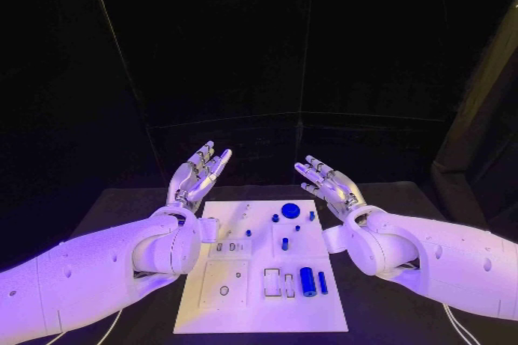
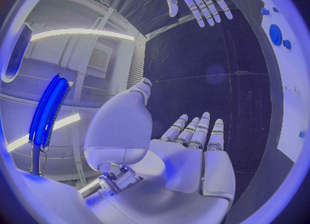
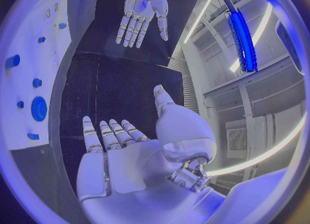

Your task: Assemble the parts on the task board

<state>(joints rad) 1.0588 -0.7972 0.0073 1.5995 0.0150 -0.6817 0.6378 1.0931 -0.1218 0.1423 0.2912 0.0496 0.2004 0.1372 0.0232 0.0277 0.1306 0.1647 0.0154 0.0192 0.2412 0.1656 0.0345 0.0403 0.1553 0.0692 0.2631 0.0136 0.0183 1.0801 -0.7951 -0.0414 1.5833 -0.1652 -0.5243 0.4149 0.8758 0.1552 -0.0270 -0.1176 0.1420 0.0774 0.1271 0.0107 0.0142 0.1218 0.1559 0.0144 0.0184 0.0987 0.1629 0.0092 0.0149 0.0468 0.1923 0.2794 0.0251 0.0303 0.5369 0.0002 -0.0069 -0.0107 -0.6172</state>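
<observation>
Parts [image 1: 308,282] on task board [image 1: 205,315]

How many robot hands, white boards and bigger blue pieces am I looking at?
Robot hands: 2 (left hand, right hand)
White task board: 1
Bigger blue pieces: 3 (round disc, thick cylinder, thin rod)
Total: 6; the small blue bits are too tiny to count.

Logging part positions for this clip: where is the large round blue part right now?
In the head view, the large round blue part sits on the white task board near its far edge, right of centre, between the two raised hands, neither touching it.
</observation>
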